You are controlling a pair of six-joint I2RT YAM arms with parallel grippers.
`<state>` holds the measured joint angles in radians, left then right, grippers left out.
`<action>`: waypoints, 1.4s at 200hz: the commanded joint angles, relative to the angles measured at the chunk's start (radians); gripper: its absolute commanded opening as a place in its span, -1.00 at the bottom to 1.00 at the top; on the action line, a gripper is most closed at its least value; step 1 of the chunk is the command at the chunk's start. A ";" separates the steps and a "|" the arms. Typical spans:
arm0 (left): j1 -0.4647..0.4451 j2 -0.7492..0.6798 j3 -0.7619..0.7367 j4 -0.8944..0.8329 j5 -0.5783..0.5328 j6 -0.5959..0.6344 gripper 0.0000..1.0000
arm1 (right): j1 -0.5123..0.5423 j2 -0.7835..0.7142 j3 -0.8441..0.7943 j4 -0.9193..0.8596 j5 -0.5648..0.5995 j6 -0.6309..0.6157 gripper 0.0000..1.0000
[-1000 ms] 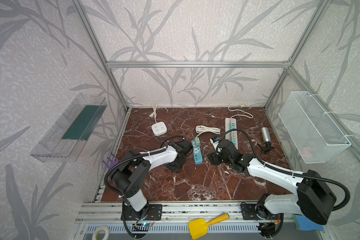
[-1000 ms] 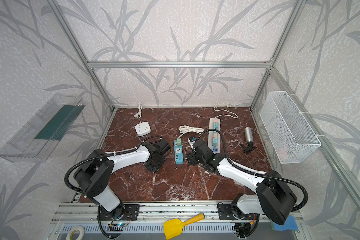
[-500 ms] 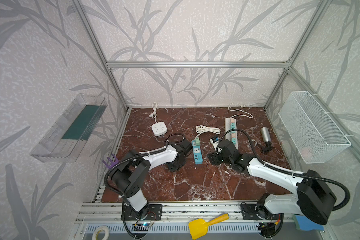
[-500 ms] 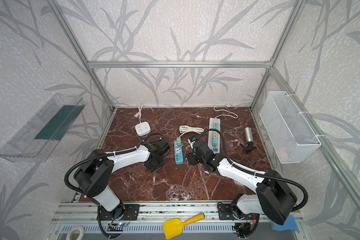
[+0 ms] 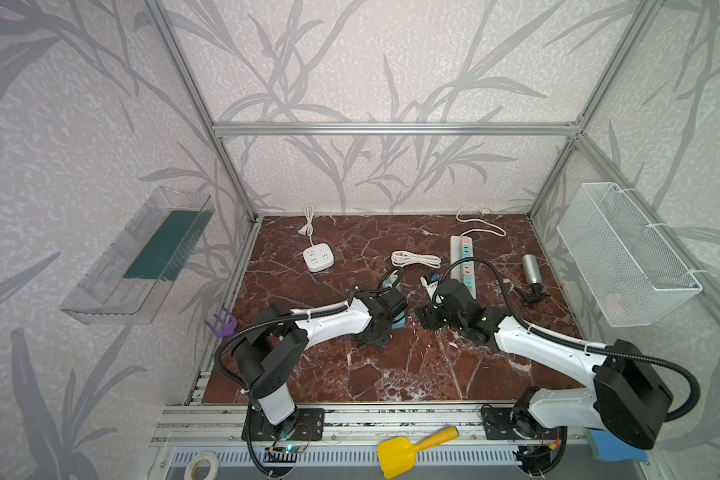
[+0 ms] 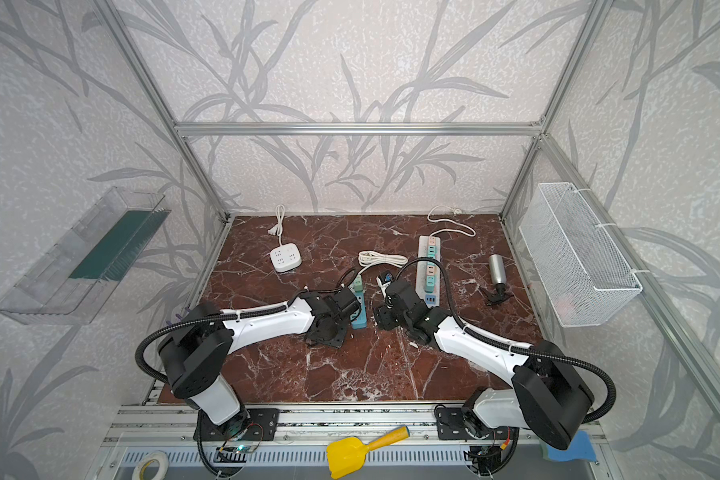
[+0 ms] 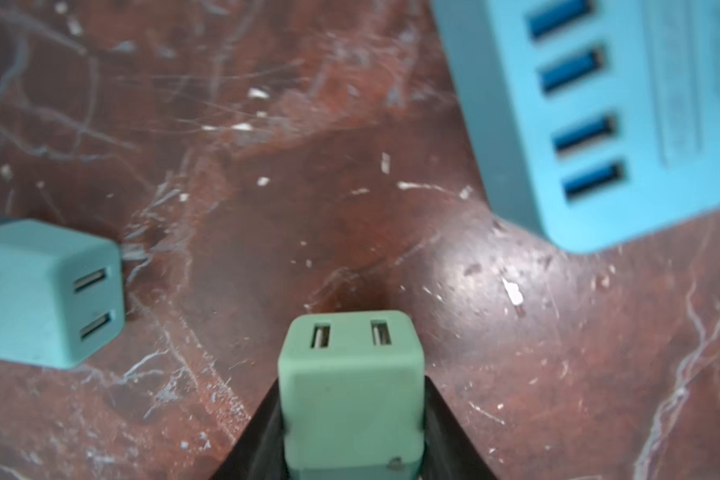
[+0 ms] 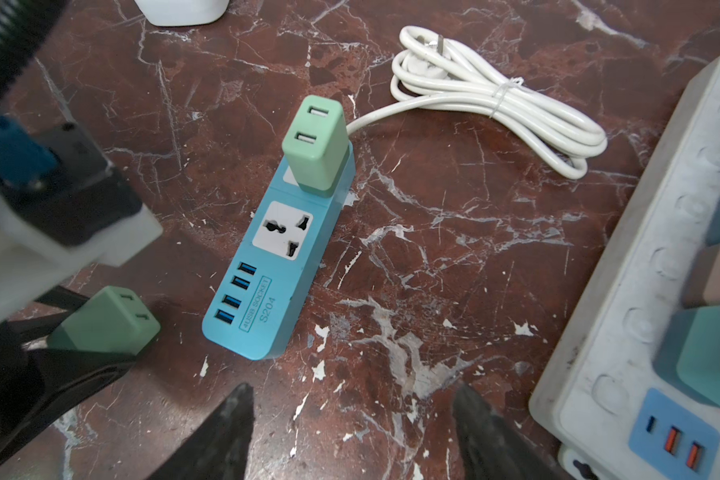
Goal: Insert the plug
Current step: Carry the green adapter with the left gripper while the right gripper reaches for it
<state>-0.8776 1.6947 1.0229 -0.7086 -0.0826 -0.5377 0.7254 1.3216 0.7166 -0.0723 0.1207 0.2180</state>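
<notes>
The left fingers grip a green charger, its USB ports pointing away from them. The blue strip lies on the bench just beside them and ahead of the right fingers, which stand apart, empty. A second charger sits in the strip's far socket.

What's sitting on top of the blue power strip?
A green charger stands upright on the blue power strip, at the end by the white cord. Its prongs are covered. The white socket beside it is empty, and the four USB ports are bare.
</notes>
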 commanded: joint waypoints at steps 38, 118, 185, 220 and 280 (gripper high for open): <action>-0.044 -0.058 -0.079 0.028 0.077 0.186 -0.05 | -0.011 0.007 0.014 -0.064 0.179 0.056 0.50; -0.044 -0.097 -0.093 0.019 0.002 0.098 0.22 | -0.029 -0.017 -0.004 -0.050 0.175 0.077 0.54; -0.044 -0.070 -0.124 0.036 0.013 0.073 0.09 | -0.028 -0.022 -0.007 -0.047 0.172 0.073 0.53; -0.044 -0.065 -0.134 0.069 0.017 0.076 -0.16 | -0.029 -0.024 -0.009 -0.046 0.167 0.072 0.53; -0.060 -0.200 -0.192 0.211 -0.044 0.106 -0.27 | -0.030 -0.041 -0.004 -0.043 0.114 0.072 0.53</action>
<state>-0.9234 1.5959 0.8715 -0.5953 -0.0669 -0.4515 0.6983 1.3170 0.7162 -0.1162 0.2722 0.2844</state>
